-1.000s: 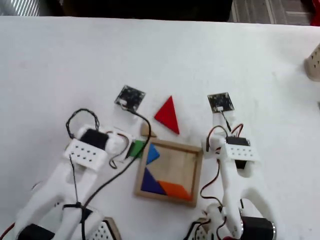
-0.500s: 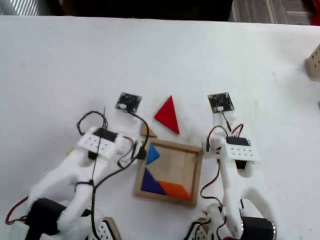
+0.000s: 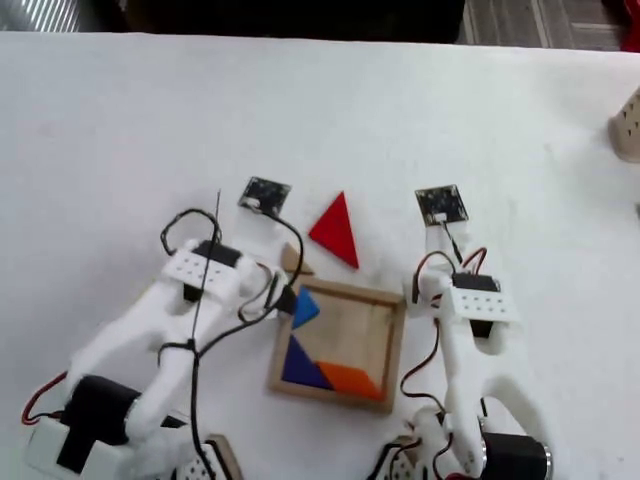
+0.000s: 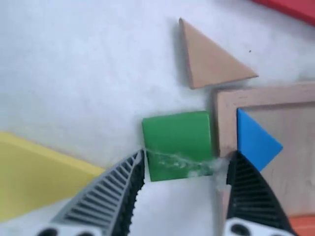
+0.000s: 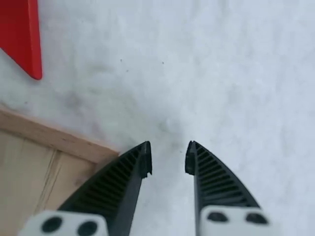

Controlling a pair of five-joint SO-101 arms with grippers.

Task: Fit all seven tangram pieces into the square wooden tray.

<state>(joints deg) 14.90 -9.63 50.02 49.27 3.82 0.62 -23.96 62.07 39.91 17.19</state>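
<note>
You are lining up a grasp on the green square [image 4: 177,137]. Your left end effector [image 4: 184,160] is straddling it with jaws apart, and the square is lying on the surface [image 3: 450,110] against the outside of the tray [image 4: 224,105] wall. By my judgement, the next move is calling for a clamp and a lift over that wall. Your right end effector [image 5: 167,157] is hanging slightly apart and empty beside a tray corner.

I am counting one tray and seven pieces:
- **Inside the tray (three):** blue triangle [image 4: 253,140], purple triangle [image 3: 300,368], orange piece [image 3: 352,378].
- **Outside the tray (four):** green square, red triangle [image 3: 335,230], tan triangle [image 4: 206,59], yellow piece [image 4: 34,172].

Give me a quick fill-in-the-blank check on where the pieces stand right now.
The tray holds ___ pieces. The left end effector straddles the ___ square. The red triangle lies ___ the tray. Missing words: three, green, outside.
</note>
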